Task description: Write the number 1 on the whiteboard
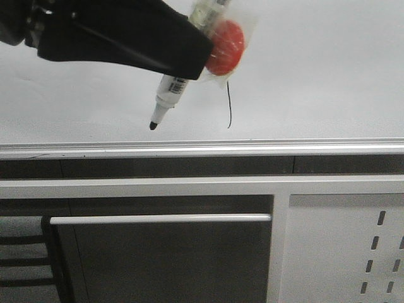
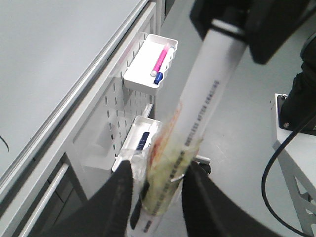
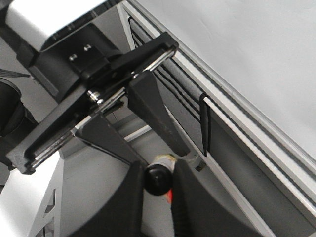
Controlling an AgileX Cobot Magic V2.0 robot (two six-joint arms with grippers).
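The whiteboard (image 1: pixel 315 76) fills the upper front view, with its silver rim (image 1: pixel 202 149) below. On it stands the number 1 (image 1: pixel 229 104), a thin black stroke. My left gripper (image 1: pixel 192 60) is shut on a white marker (image 1: pixel 170 91), which has a red lump (image 1: pixel 224 47) taped to it. The marker's black tip (image 1: pixel 153 125) points down over the board, left of the stroke; I cannot tell whether it touches. In the left wrist view, my left gripper (image 2: pixel 158 192) clamps the taped marker (image 2: pixel 207 98). My right gripper (image 3: pixel 158 180) is shut on the marker's black rear end (image 3: pixel 158 177).
Below the rim are a cabinet front with a long bar handle (image 1: pixel 161 218) and a perforated white panel (image 1: pixel 353 252). Two white bins hang on that panel, one (image 2: pixel 150 66) with pink and blue pens, another (image 2: pixel 140 140) lower. A black cable (image 2: pixel 276 163) loops nearby.
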